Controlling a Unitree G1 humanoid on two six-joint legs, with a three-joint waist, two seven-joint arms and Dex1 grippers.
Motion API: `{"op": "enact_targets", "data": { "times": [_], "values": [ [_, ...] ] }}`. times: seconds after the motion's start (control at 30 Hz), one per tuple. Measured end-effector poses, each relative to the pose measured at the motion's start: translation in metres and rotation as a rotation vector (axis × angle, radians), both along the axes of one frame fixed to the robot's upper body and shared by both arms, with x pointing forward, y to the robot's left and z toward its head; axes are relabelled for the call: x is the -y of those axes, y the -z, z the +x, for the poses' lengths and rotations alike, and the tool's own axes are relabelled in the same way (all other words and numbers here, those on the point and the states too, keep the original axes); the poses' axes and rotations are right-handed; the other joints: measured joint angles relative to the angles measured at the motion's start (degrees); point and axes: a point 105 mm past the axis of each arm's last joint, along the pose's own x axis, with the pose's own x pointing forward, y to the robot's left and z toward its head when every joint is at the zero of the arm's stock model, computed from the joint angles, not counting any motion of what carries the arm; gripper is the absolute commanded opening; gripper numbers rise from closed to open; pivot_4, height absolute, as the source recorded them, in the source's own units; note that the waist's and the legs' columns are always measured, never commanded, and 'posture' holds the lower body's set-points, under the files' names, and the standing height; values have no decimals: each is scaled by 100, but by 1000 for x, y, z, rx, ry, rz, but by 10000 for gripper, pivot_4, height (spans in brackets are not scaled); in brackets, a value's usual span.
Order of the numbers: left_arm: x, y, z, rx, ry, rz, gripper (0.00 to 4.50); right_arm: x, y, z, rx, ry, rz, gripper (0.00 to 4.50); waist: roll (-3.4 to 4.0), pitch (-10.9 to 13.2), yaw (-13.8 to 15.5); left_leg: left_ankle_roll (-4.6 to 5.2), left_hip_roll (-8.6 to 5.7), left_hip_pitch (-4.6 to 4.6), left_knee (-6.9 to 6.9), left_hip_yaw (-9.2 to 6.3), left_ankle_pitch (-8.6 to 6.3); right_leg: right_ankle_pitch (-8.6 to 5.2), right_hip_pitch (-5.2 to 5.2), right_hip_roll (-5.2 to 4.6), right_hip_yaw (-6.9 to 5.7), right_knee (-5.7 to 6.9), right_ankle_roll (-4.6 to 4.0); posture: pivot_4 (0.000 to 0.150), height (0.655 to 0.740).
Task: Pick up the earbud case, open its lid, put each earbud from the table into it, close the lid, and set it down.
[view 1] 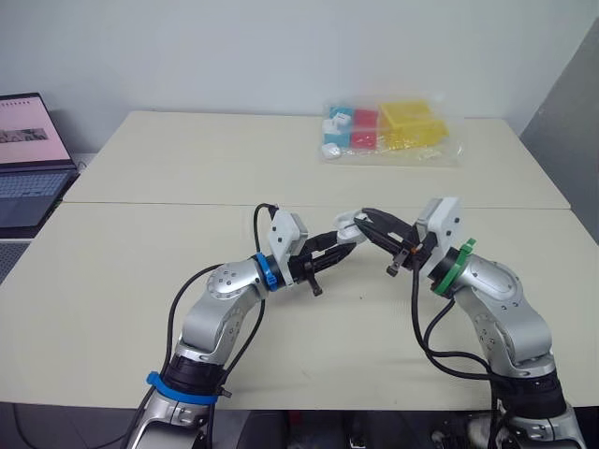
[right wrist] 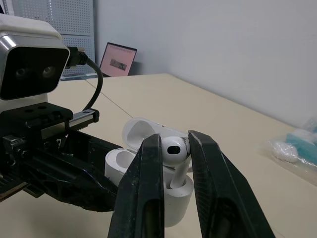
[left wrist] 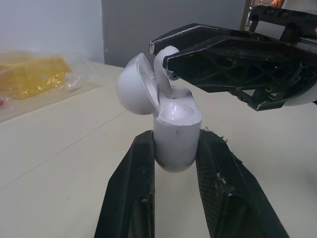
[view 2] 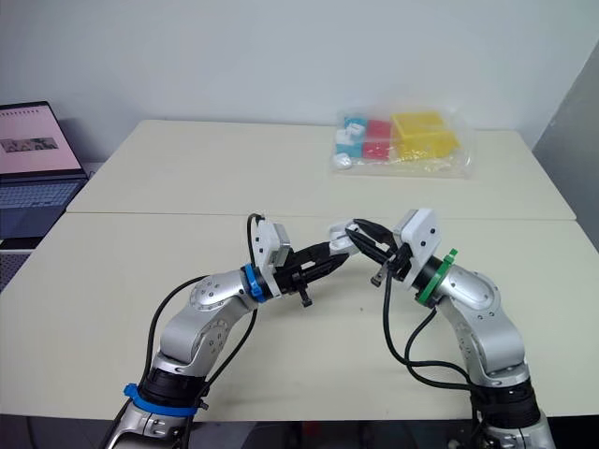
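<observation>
My left gripper [left wrist: 176, 148] is shut on the white earbud case [left wrist: 177, 134], held above the middle of the table with its lid [left wrist: 136, 87] swung open. My right gripper [right wrist: 173, 148] is shut on a white earbud [right wrist: 174, 150], whose stem points down into the case [right wrist: 171, 196]. The two grippers meet tip to tip over the table [view 1: 140, 281] centre, with the case [view 1: 348, 227] between them in the head views. The left gripper [view 1: 343, 245] comes in from the left, the right gripper [view 1: 371, 229] from the right.
A clear plastic bag [view 1: 388, 131] holding yellow, red and blue boxes lies at the far right of the table. An open laptop [view 1: 28, 154] sits off the table's left side. A seam between two tabletops runs across just behind the grippers.
</observation>
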Motion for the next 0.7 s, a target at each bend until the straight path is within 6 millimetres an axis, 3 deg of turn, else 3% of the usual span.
{"op": "enact_targets", "data": {
  "times": [0.37,0.63,0.7],
  "values": [
    [0,2,-1,-13,2,4,7920,0,7,-4,33,-5,-30,3893,0,0,2,0,0,-1,0,-1,0,0,0,0,0,-1,0,1500,7359],
    [-2,2,1,-17,-8,2,7920,4,12,-4,0,4,-59,32407,0,0,3,0,0,-1,-1,0,0,0,0,0,0,-3,0,1500,7359],
    [-1,2,0,-16,-6,0,7920,4,13,-4,-12,4,-68,32551,0,0,4,0,0,-1,-1,0,0,0,0,0,0,-2,0,1500,7359]
  ]
}}
